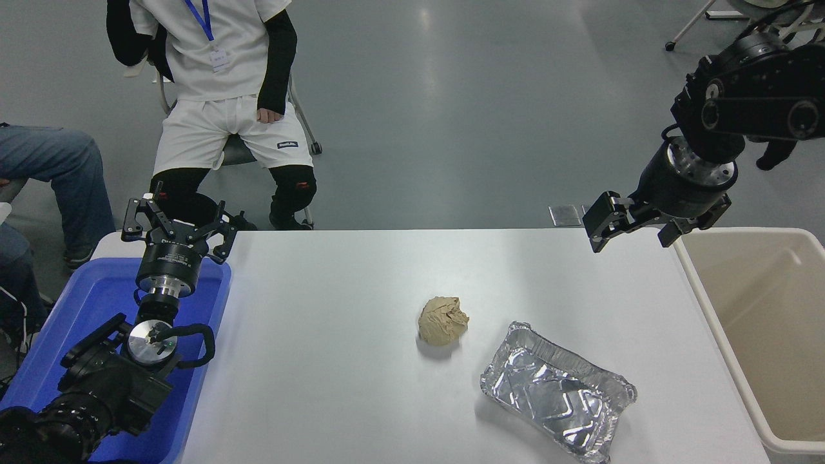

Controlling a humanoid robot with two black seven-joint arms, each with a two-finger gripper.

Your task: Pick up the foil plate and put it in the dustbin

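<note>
The foil plate lies on the white table at the front right, shiny silver, open side up, turned at a slant. The beige dustbin stands against the table's right edge. My right gripper is open and empty, hanging high above the table's far right corner, next to the dustbin's far left corner and well away from the foil plate. My left gripper is open and parked at the lower left above the blue tub.
A crumpled tan paper ball lies on the table just left of the foil plate. A blue plastic tub stands at the table's left edge under the left arm. A person sits on a chair beyond the table at top left; another person's leg shows at the left edge.
</note>
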